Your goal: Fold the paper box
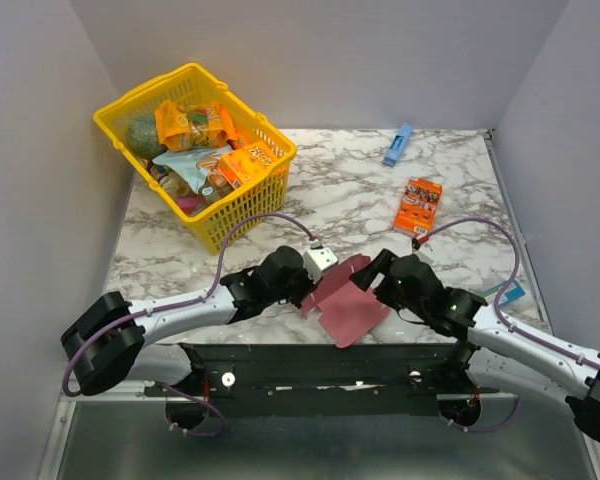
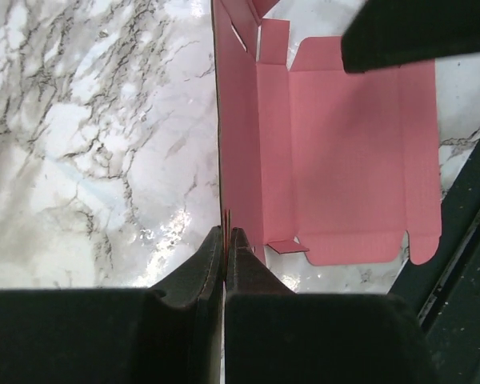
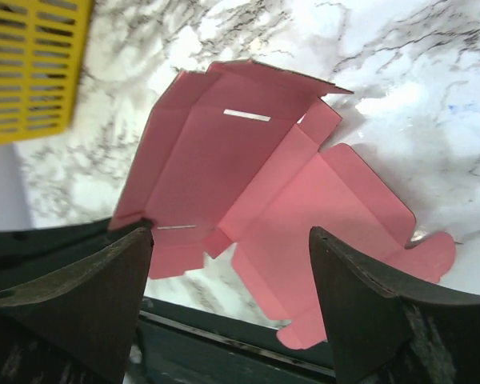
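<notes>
The paper box (image 1: pixel 348 305) is a flat pink cut-out sheet with flaps, lying at the near edge of the marble table between the arms. My left gripper (image 1: pixel 310 283) is shut on its left panel, which stands raised on edge; in the left wrist view the card edge sits pinched between the fingertips (image 2: pixel 226 240) and the sheet (image 2: pixel 344 152) spreads to the right. My right gripper (image 1: pixel 380 283) hovers open over the sheet's right side. In the right wrist view its fingers (image 3: pixel 104 272) stand wide apart above the pink sheet (image 3: pixel 248 184), touching nothing.
A yellow basket (image 1: pixel 263 195) full of snack packs stands at the back left. An orange printed snack box (image 1: pixel 418 205) lies right of centre and a slim blue box (image 1: pixel 397 145) at the back. The dark base frame (image 1: pixel 320 375) runs along the table's near edge.
</notes>
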Robot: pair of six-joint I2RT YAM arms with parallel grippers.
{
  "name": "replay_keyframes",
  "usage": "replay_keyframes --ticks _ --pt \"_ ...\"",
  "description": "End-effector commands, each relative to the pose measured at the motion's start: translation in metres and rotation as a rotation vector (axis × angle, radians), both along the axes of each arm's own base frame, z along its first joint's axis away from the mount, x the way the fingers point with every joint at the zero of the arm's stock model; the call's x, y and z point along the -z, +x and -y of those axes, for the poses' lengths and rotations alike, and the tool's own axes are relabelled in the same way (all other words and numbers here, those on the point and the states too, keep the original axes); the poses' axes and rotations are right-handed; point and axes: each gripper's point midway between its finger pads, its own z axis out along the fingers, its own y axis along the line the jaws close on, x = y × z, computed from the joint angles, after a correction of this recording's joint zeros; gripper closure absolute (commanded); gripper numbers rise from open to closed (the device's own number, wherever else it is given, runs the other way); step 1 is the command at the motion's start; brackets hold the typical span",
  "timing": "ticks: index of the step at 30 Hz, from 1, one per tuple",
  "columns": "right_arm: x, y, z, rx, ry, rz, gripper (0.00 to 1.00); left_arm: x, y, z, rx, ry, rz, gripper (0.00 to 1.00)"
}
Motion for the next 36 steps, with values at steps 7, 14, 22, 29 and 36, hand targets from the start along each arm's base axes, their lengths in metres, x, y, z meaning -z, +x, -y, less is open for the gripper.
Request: replay_keyframes --ticks 7,14,22,29,36 --pt "-0.04 0.024 -0.049 -0.034 0.334 -0.007 0.14 -0.01 0.008 -0.009 -0.039 0.075 0.173 1.0" --pt "-0.029 0.034 -0.07 -0.053 0.375 -0.025 0.21 -0.004 0.008 -0.004 -0.035 0.138 0.191 1.0" --pt "-0.011 0.039 -0.074 -0.048 0.351 -0.053 0.38 0.002 0.009 -0.004 -0.043 0.166 0.192 1.0" --pt "-0.001 0.039 -0.078 -0.053 0.347 -0.07 0.44 0.002 0.009 -0.003 -0.044 0.175 0.198 1.0" --pt "0.007 0.038 -0.078 -0.05 0.343 -0.087 0.63 0.005 0.008 -0.004 -0.05 0.178 0.195 1.0"
